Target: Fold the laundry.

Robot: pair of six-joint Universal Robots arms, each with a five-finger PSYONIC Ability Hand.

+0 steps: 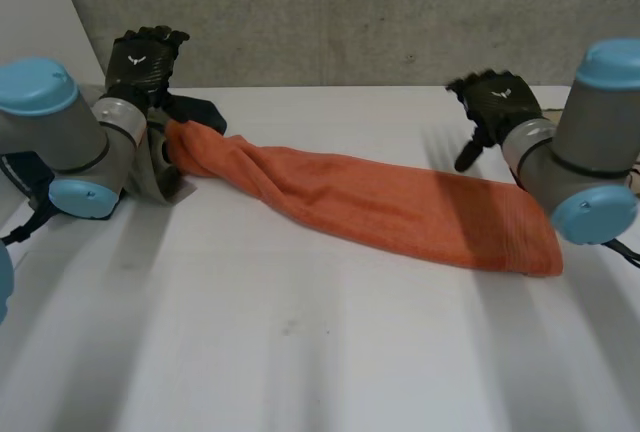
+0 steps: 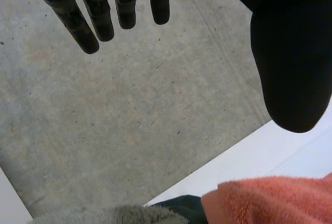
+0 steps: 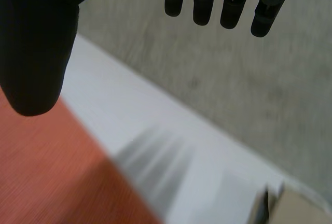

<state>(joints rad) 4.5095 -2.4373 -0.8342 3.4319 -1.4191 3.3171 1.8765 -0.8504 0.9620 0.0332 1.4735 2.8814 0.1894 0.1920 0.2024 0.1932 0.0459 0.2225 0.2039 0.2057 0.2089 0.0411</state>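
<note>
Bare white table lay nearest the camera, between the two arms. The left hand hung above the far left corner, in front of the concrete wall. Its fingers were straight and well apart from the thumb, holding nothing. Just below it, the orange towel ended in a bunched heap, touching a grey cloth and beside a dark cloth.

The right hand was also off the surface, above the table just behind the towel's other end. Its fingers were relaxed and apart, and it too was empty. From the heap the towel ran across the table as a long narrow strip, widening and lying flat towards the right arm.

With both hands free, this looked like a pause between grips. The strip seemed laid out so each hand could take an end. The crumpled left end probably needed smoothing, and separating from the other cloths, before any fold.
</note>
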